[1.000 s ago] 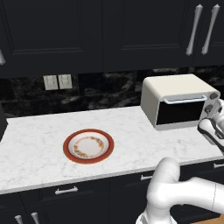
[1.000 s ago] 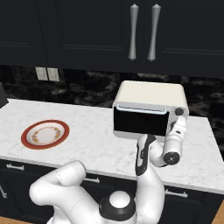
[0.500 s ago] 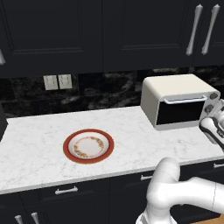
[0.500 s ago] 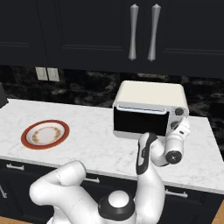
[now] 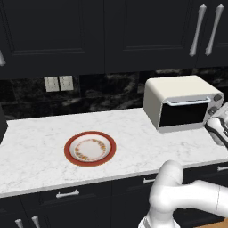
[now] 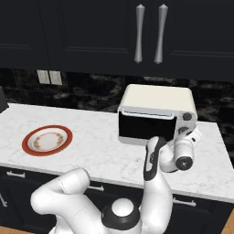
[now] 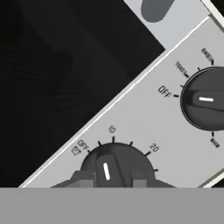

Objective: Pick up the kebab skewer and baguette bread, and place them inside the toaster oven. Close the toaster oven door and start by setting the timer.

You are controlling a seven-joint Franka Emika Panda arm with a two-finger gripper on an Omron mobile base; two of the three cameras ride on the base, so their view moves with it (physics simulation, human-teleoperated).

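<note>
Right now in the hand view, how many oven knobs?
2: the timer knob at the bottom between the hand's fingertips, and the mode knob at the right edge, partly cropped. More may lie outside the frame.

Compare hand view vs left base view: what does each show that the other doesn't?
Hand view alone: the dial markings, OFF, 10, 20 around the timer knob, and the fingertips shut on that knob. Left base view alone: the plate, bare of food, the marble counter, the wall outlets. Both: the toaster oven, door closed.

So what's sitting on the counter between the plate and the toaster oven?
Nothing: between the plate and the toaster oven, both base views show bare counter.
</note>
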